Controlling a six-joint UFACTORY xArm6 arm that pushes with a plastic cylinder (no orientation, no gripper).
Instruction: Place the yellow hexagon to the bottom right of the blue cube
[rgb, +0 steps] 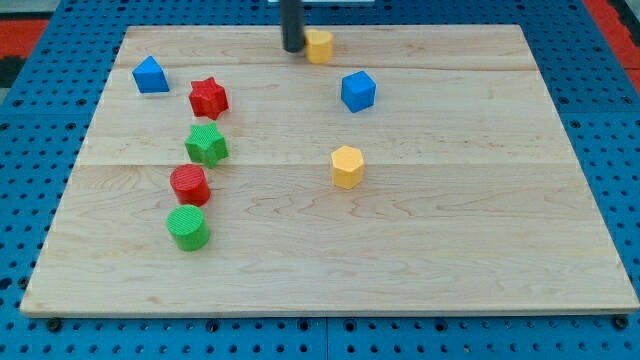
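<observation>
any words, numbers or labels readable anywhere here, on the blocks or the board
None: no text, number or logo shows on the wooden board, the yellow hexagon, the blue cube, the other blocks, or my tip.

Our straight dark rod (292, 25) is cut off by the view's top edge, so we see only its lower stretch; my tip (292, 48) shows at the far side of the pale wooden counter (450, 250). The rod covers the left side of the small yellow block (320, 45) just right of it, whose shape we cannot make out. The blue perforated base (610, 130) around the counter runs off every edge.
</observation>
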